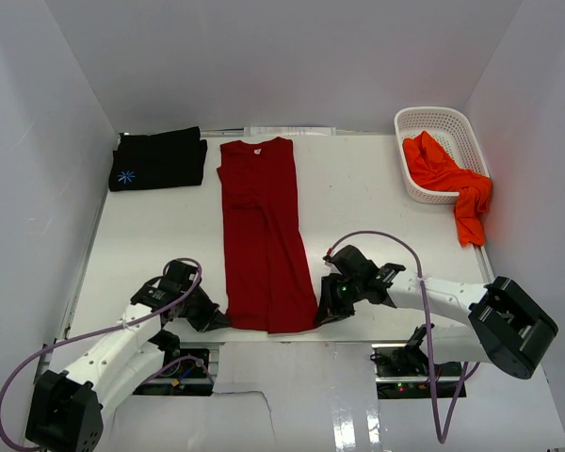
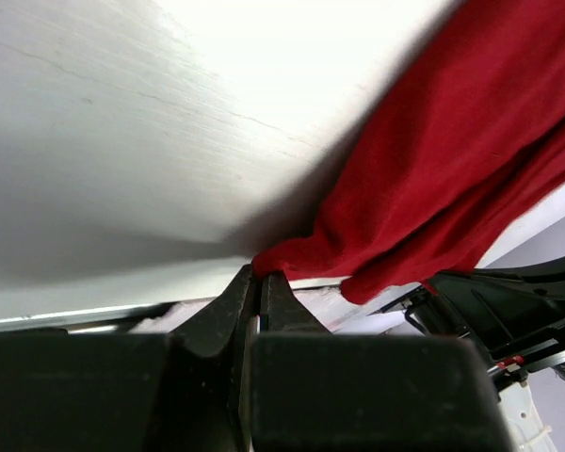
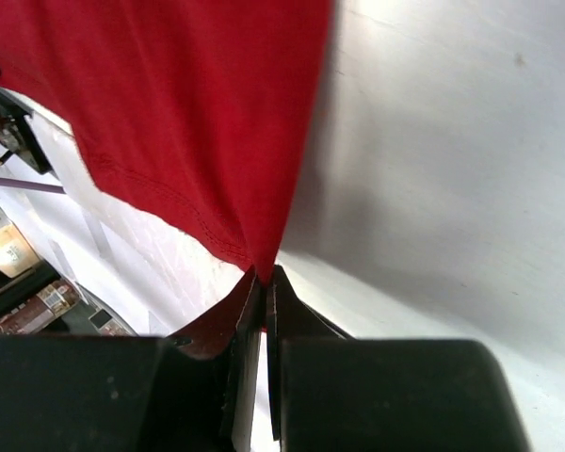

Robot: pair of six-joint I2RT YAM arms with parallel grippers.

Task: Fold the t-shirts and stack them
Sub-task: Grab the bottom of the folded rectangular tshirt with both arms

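1. Dark red shirt (image 1: 262,235): laid long and narrow down the middle of the table (image 1: 377,198), collar at the far end, hem at the near edge, sides apparently folded inward.
2. Left gripper (image 1: 212,320): at the hem's left corner. Fingers together, pinched on a small bunch of the red cloth, as seen from the left wrist.
3. Right gripper (image 1: 325,311): at the hem's right corner. Fingers pressed together on the very tip of the cloth.
4. Black shirt (image 1: 158,160): folded, far left corner of the table, small blue print uppermost.
5. Orange shirt (image 1: 447,179): crumpled in the white basket (image 1: 433,113) at far right, one part draped over the near rim.
6. Risk, as a judgement: right-hand hold thin, only the corner point caught. Likely to slip free on lifting, leaving the fold lopsided.
7. Risk, as a judgement: uneven travel of the two arms apt to skew hem against collar. Inward-folded sides liable to fall open if raised too high or too fast.
8. Hidden or unclear: depth of cloth between either pair of fingers; fingertips themselves under the arms in the overhead view; sleeves of the red shirt not to be made out; lower part of the orange shirt concealed by the basket wall.
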